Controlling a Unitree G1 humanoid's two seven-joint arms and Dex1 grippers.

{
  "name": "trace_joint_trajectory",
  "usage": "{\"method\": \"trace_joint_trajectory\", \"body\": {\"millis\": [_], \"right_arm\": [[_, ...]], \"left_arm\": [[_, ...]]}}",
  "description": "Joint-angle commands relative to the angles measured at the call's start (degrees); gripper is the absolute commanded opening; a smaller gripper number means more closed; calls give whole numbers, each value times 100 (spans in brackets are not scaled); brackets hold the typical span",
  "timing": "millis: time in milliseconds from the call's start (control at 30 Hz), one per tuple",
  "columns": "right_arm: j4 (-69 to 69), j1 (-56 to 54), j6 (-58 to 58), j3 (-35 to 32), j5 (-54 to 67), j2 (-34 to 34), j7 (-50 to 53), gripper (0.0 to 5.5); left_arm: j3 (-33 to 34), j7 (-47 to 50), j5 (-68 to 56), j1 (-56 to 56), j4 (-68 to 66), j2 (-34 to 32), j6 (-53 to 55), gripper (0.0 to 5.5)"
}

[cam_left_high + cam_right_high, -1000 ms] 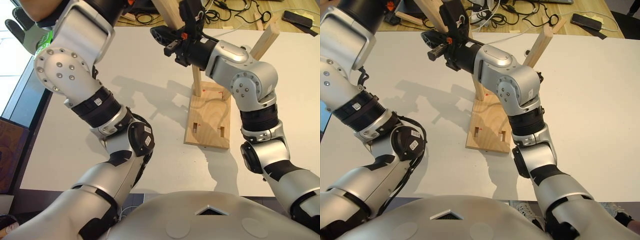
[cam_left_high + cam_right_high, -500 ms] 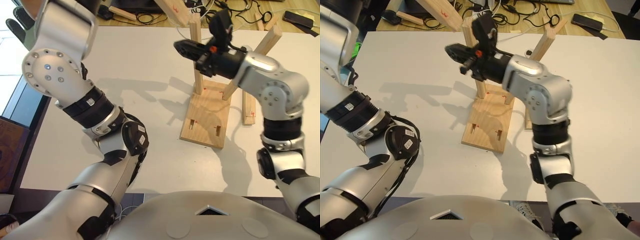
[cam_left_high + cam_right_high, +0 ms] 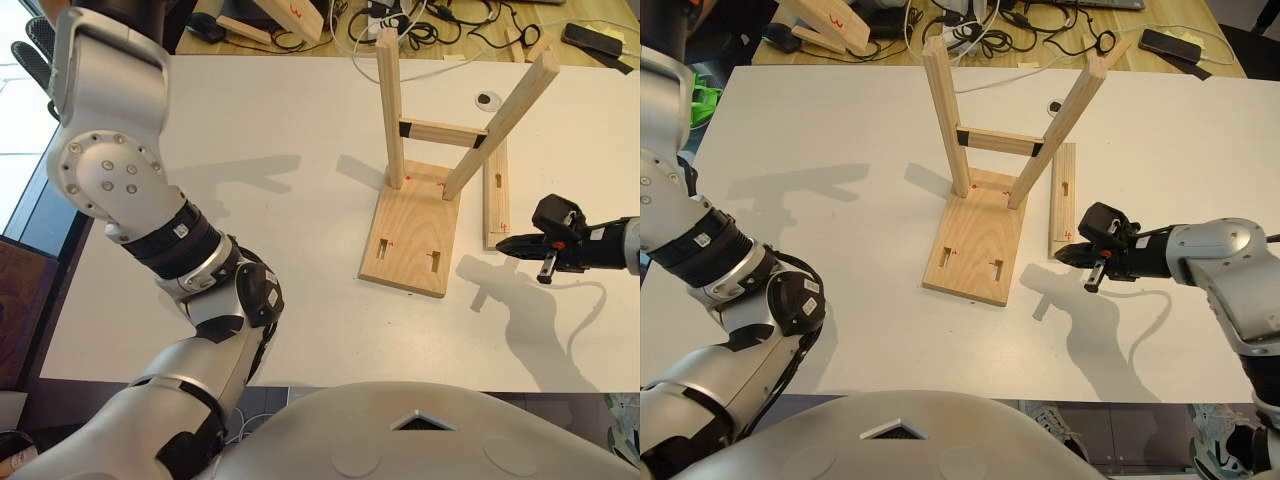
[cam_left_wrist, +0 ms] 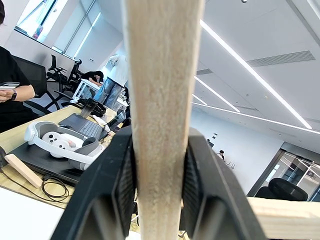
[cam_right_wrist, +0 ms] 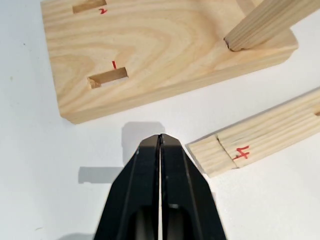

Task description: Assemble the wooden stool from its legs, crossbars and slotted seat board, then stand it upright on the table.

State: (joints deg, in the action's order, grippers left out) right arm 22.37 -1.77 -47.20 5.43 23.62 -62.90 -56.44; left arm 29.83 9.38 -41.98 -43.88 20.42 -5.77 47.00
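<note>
The slotted seat board (image 3: pixel 410 235) lies flat on the white table, with two empty slots at its near end. Two legs (image 3: pixel 392 110) (image 3: pixel 500 120) stand in its far end, joined by a crossbar (image 3: pixel 445 133). A loose leg (image 3: pixel 495 195) marked 4 lies on the table just right of the board. My right gripper (image 3: pixel 500 243) is shut and empty, low over the table, its tip just short of that leg's near end (image 5: pixel 260 135). My left gripper (image 4: pixel 160 165) is shut on another wooden leg (image 3: pixel 290 12), held high beyond the table's far edge.
Behind the table is a wooden desk with cables (image 3: pixel 440 20), a phone (image 3: pixel 597 35) and a spare wood piece (image 3: pixel 245 30). A small round white thing (image 3: pixel 487 99) sits on the table behind the standing legs. A headset and a laptop (image 4: pixel 65 142) lie on a far desk.
My right arm has swung away from the standing legs, down and to the right, to the loose leg's near end. My left arm has carried its leg leftward.
</note>
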Motion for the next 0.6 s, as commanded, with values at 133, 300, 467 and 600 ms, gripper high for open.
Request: {"method": "trace_joint_trajectory", "body": {"millis": [133,300,467,600], "right_arm": [[-104,-660,-2916,156,738,947,670,0],[-483,-1330,-4262,133,662,1990,1545,0],[-575,-1522,-4529,233,608,2704,2547,0],[-942,-1774,-4530,133,615,3429,3291,0]], "left_arm": [[63,445,-359,-48,-13,26,-23,103],[-20,635,-535,-46,-43,41,-46,103],[-84,779,-672,-51,-41,18,-62,103],[-121,914,-811,-75,-8,-39,-46,103]]}}
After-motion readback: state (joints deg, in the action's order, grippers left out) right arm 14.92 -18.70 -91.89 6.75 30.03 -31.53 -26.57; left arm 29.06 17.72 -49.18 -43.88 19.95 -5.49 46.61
